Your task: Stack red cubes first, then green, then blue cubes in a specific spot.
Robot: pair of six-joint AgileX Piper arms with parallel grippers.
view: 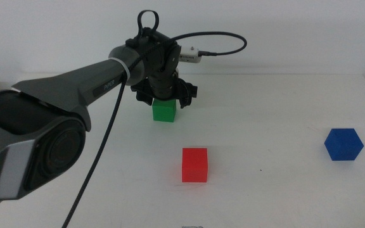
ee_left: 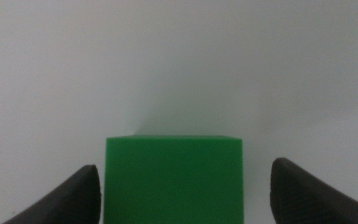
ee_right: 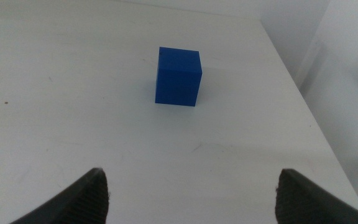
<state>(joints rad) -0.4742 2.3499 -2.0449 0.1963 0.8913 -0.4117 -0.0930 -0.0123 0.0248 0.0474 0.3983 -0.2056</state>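
The green cube (view: 164, 111) (ee_left: 173, 180) rests on the white table at the back centre. My left gripper (view: 164, 100) (ee_left: 183, 169) is lowered over it, open, with one jaw on each side of the cube; one jaw is nearly against it and the other stands off with a gap. The red cube (view: 194, 164) sits alone in the middle of the table, nearer the front. Far to the right lies the blue cube (view: 343, 144) (ee_right: 178, 76). My right gripper (ee_right: 191, 180) is open with nothing in it, a short way back from the blue cube, and is outside the middle view.
The left arm (view: 56, 95) reaches in from the left with a black cable (view: 106, 145) hanging beside it. The table's right edge (ee_right: 303, 106) runs a little way to the right of the blue cube.
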